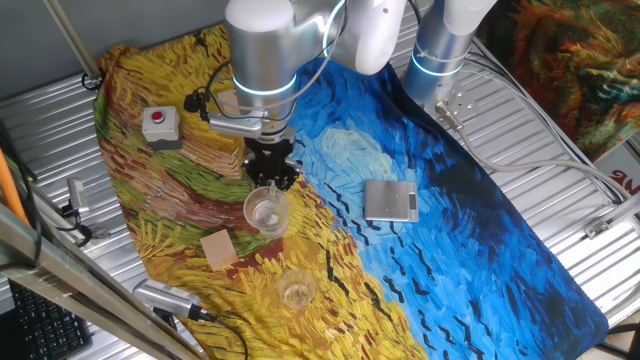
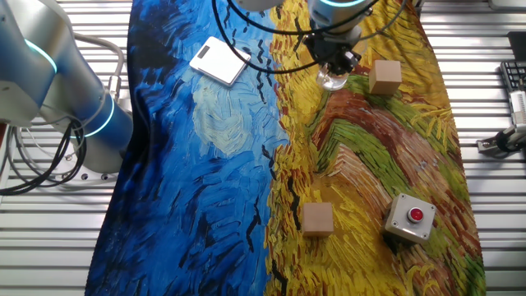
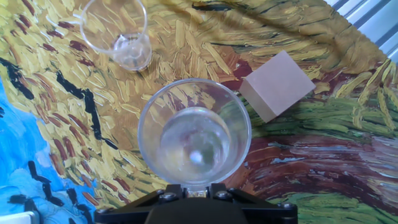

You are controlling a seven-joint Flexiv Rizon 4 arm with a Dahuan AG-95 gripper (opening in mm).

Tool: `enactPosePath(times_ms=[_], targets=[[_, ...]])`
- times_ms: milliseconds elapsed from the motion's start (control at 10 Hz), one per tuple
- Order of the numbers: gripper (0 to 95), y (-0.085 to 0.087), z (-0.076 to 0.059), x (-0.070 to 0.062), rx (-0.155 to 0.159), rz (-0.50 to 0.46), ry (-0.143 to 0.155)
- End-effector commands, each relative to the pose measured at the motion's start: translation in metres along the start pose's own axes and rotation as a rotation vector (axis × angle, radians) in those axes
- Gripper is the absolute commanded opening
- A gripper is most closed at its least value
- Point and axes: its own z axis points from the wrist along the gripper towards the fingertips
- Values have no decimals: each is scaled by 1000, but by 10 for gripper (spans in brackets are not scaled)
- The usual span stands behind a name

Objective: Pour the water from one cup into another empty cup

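The taller clear tumbler (image 1: 266, 211) is held upright above the yellow part of the cloth, with glints of water (image 3: 194, 146) at its bottom. It also shows in the hand view (image 3: 194, 134) and in the other fixed view (image 2: 333, 79). My gripper (image 1: 272, 184) points straight down at the tumbler's rim, on the side toward the arm. Its jaws stand close together with the handle between them. The shorter clear cup (image 1: 298, 289) stands apart, nearer the table's front edge; in the hand view (image 3: 119, 36) it is at the upper left.
A wooden block (image 1: 218, 248) lies just left of the tumbler, but right of it in the hand view (image 3: 277, 84). A second block (image 2: 317, 219) and a red-button box (image 1: 160, 126) sit farther off. A small silver scale (image 1: 390, 200) lies on the blue cloth.
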Motion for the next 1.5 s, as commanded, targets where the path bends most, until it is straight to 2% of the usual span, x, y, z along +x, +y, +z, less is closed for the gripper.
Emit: enactPosePath(times_ms=[100, 400, 600, 1200, 1500], targets=[[0, -1, 0, -1, -2, 9, 2], [0, -1, -1, 1, -6, 9, -4], [0, -1, -2, 1, -4, 4, 17], [0, -1, -2, 1, -5, 0, 17], [0, -1, -2, 1, -23, -31, -8]])
